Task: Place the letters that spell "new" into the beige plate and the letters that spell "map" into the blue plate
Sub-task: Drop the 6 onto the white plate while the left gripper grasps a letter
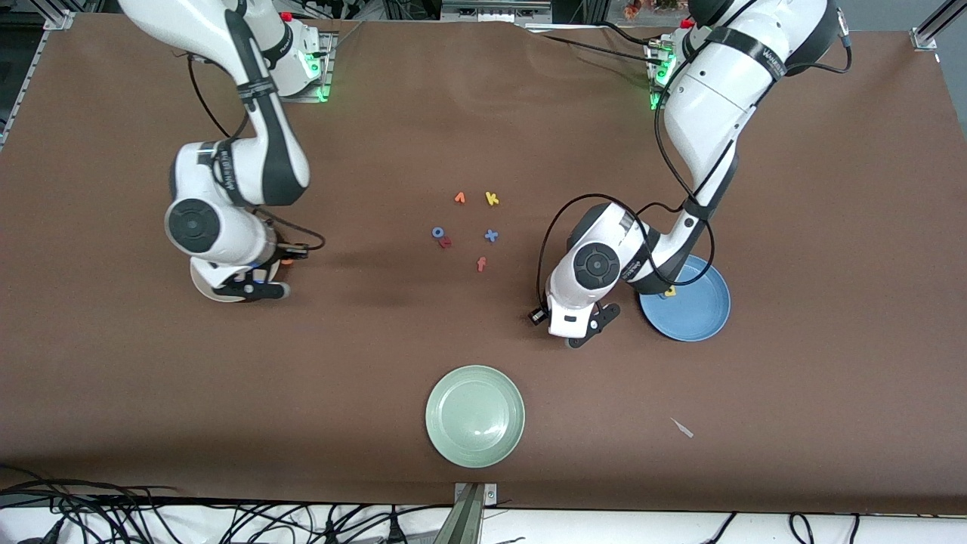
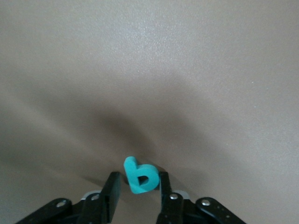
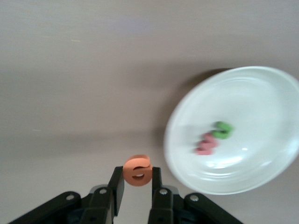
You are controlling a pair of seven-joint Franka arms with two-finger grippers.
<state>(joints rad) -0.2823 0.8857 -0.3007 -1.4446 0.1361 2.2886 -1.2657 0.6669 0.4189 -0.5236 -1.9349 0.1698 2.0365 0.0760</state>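
Note:
My left gripper [image 2: 140, 181] is down at the cloth beside the blue plate [image 1: 699, 310], closing on the teal p [image 2: 140, 176], which sits tilted between its fingers. A yellow a [image 1: 670, 291] lies in the blue plate, half hidden by the left arm. The m is out of view. My right gripper [image 3: 138, 179] is shut on the orange e [image 3: 137, 170], just beside the rim of the beige plate [image 3: 261, 102]. In that plate lie the green n [image 3: 223, 129] and the pink w [image 3: 206, 143]. The front view shows only a sliver of the beige plate [image 1: 198, 287] under the right arm.
Loose letters lie mid-table: an orange v shape [image 1: 459, 198], yellow k [image 1: 492, 199], blue o [image 1: 438, 233], blue x [image 1: 491, 236] and red f [image 1: 481, 264]. A pale green plate [image 1: 475, 415] sits near the front edge, with a white scrap [image 1: 682, 428] toward the left arm's end.

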